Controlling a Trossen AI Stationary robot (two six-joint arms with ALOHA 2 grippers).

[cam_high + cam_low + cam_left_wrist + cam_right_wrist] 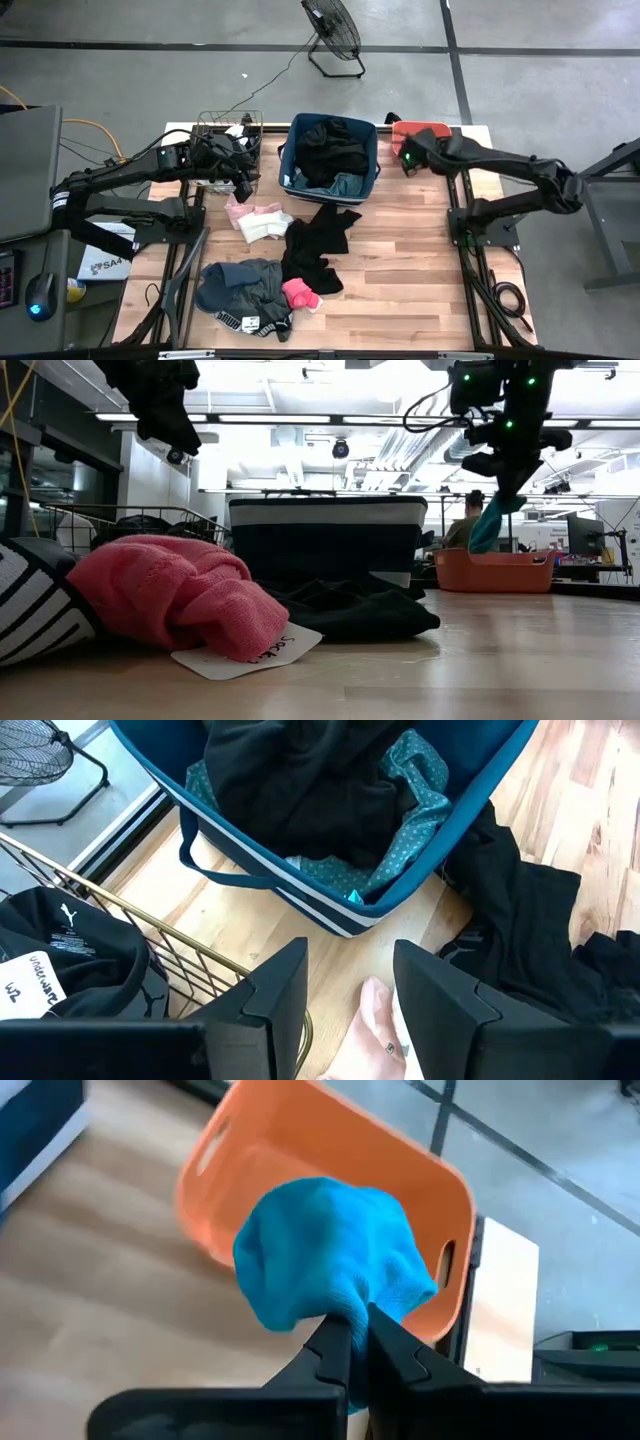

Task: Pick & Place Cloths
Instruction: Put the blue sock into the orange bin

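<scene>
the right gripper (350, 1342) is pinching a teal cloth (325, 1255) between closed fingers, hanging it in the air near the coral tub (415, 1170) at the table's far right corner. the cloth is bunching and drooping below the grip, so it is likely light, soft and limp; taking it by a gathered fold looks secure enough. the left gripper (345, 995) is hovering with fingers apart between the wire basket (130, 925) and the blue bin (300, 895), over a pale pink piece (365, 1035). other cloths are lying on the table (420, 290): black (320, 240), bright pink (300, 293), grey (240, 280). the right wrist view is showing the pinch itself, which the high view is hiding under the arm; the low view (488, 525) is showing the teal cloth dangling clear of the tabletop.
</scene>
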